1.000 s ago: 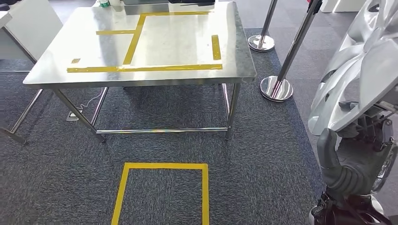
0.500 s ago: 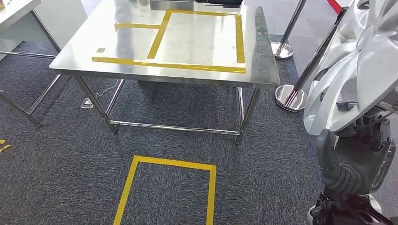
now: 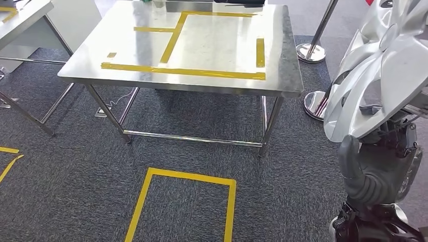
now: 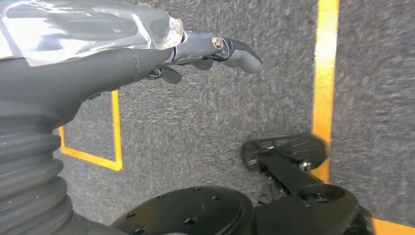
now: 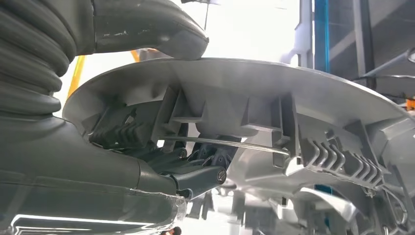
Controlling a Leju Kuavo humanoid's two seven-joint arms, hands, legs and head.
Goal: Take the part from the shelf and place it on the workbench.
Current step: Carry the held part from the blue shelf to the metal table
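Gripping silver part point(image 3: 383, 65), right hand point(image 3: 376, 174); workbench point(image 3: 126, 68) seemingly no nearer.

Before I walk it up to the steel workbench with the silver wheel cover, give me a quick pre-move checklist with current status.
1. Right hand grips the silver plastic wheel cover: ok, thumb over the rim, fingers behind.
2. Taped area on the stainless steel workbench free for the part: ok.
3. Carpet path through the yellow tape square on the floor: ok.
4. Chrome stanchion base beside the table's right corner, near the cover: not ok, keep left.
5. Left hand holds nothing: ok.
6. Grip firmness: cannot tell.
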